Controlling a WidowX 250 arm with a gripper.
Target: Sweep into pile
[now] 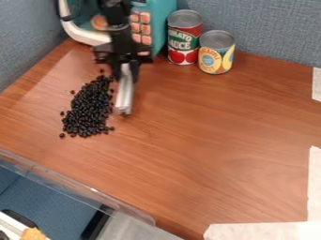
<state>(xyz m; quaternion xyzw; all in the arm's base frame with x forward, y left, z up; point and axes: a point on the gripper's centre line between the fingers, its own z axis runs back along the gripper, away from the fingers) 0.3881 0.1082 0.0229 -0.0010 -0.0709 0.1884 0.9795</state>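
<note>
The black claw (125,60) hangs in the upper left of the frame, clenched on a silvery bar (125,91). The bar slants slightly, its lower end just to the right of the black beans (89,108). These lie left of centre in a long, dense heap on the wooden surface (207,136), narrower towards the top of the frame and wider at the bottom, with a few strays around its edges.

Behind the claw, at the top of the frame, is a teal toy (162,23) with orange buttons and a white curved part. To its right stand a red and green can (182,40) and, just beside it, a shorter yellow and blue can (216,55), both upright. White strips (263,231) lie at the right and bottom edges of the frame. A clear plastic rim (94,191) crosses the lower left.
</note>
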